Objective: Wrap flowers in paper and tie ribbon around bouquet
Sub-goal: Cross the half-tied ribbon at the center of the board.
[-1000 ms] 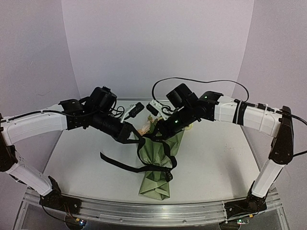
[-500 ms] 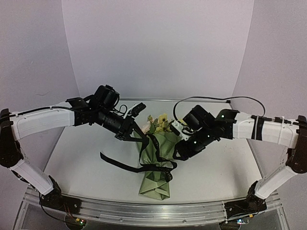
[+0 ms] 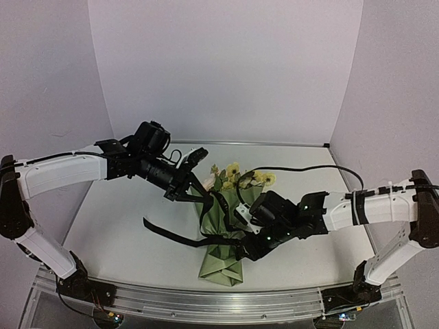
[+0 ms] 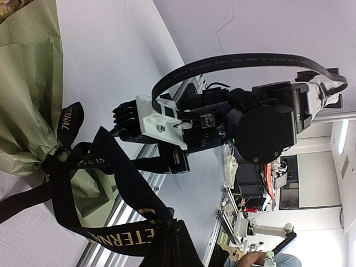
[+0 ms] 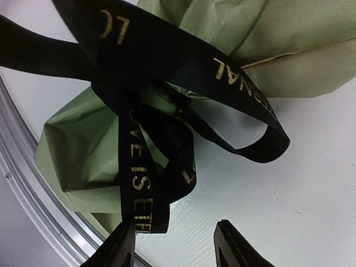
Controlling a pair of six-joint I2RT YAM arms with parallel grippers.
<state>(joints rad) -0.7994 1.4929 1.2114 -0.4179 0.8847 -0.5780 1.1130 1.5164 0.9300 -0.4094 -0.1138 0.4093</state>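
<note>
- Two tools are working on the bouquet [image 3: 226,219], which lies flat on the table [image 3: 123,219] between the arms, its tip close to the near rail.
- Its long axis runs near to far. The pinched narrow end of the paper [image 3: 223,264] points at the near rail, and the flowers [image 3: 236,175] poke past the wide rim toward the back wall, leaning a little right.
- Round the narrow neck the ribbon [image 3: 171,236] is wound and crossed. One tail trails left over the table, and a strand rises to the left tool [image 3: 197,194].
- That left tool is closed tight, pinching the ribbon beside the wide rim.
- Low, just right of the neck, the right tool [image 3: 248,248] has its jaws apart with nothing between them. Its wrist view shows a short lettered tail just beside one fingertip [image 5: 123,247].
- I'd say the knot is being tightened. To do it well, the right tool should take that loose tail close to the crossing. Both tools should then pull evenly apart, across the bouquet's axis, so the paper neither drags nor crushes.
</note>
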